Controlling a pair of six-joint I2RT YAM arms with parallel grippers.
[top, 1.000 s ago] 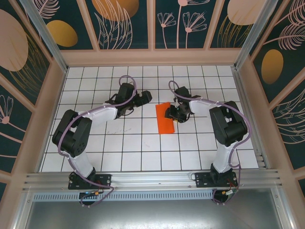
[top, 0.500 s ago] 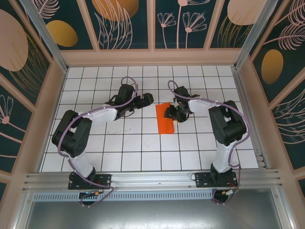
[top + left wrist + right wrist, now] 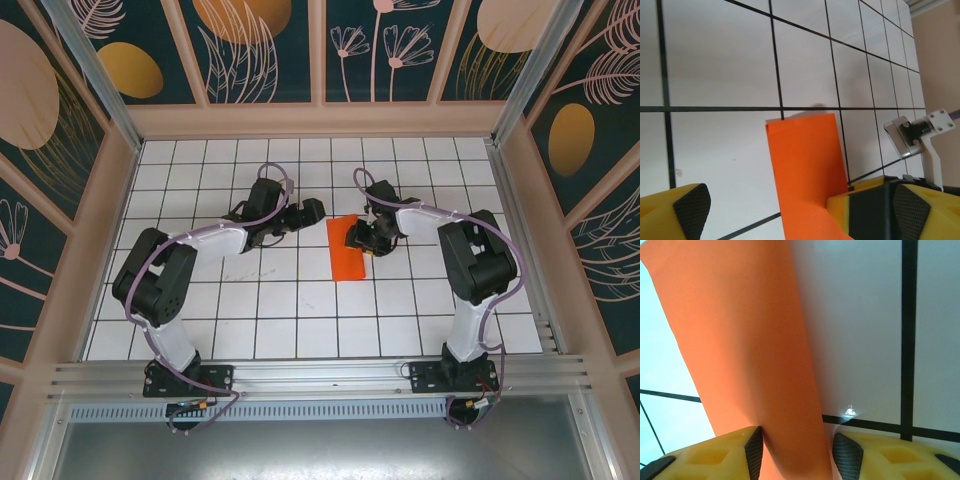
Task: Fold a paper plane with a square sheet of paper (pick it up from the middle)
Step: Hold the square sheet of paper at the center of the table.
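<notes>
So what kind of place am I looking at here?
Probably a robot test booth in a lab. Two black-and-white arms are bolted to a metal rail at the edge of a white gridded table. Patterned wall panels close it in on three sides.

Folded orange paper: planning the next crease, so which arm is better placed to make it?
Probably right: the right end effector straddles the right edge of the folded orange paper; the left end effector hangs open beside it.
</notes>
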